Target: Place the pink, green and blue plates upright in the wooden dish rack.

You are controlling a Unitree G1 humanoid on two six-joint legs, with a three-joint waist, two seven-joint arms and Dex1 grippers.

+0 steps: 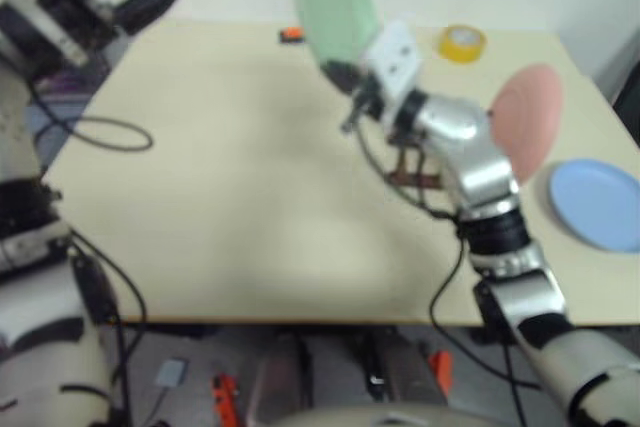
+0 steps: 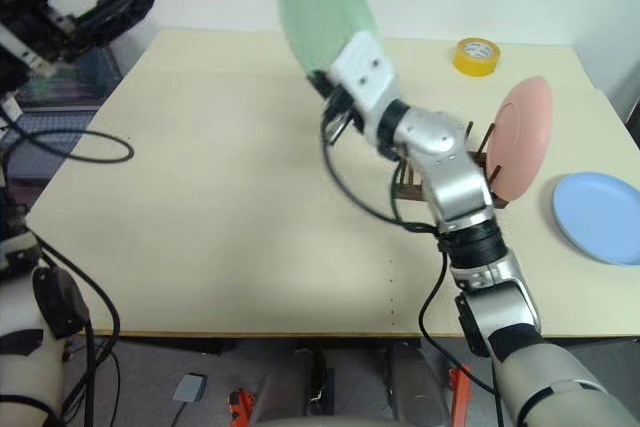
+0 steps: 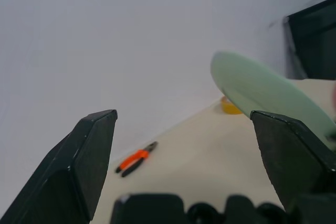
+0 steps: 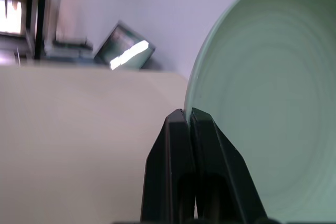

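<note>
My right gripper point(image 2: 327, 84) is shut on the rim of the mint green plate point(image 2: 322, 5) and holds it up on edge, high above the far middle of the table. In the right wrist view the fingers point(image 4: 178, 129) pinch the green plate's point(image 4: 273, 108) edge. The pink plate point(image 2: 525, 137) stands upright in the wooden dish rack point(image 1: 415, 180), which is partly hidden behind my right arm. Further right, the blue plate point(image 2: 598, 215) lies flat on the table. My left gripper point(image 3: 184, 119) is open and holds nothing, raised off the table's far left corner point(image 2: 105, 9).
A yellow tape roll point(image 2: 476, 55) sits at the far right of the beige table point(image 2: 230, 217). Orange-handled pliers point(image 1: 291, 35) lie near the far edge. A black cable loop point(image 2: 95, 147) hangs from my left arm over the table's left edge. Floor with small items lies beyond the near edge.
</note>
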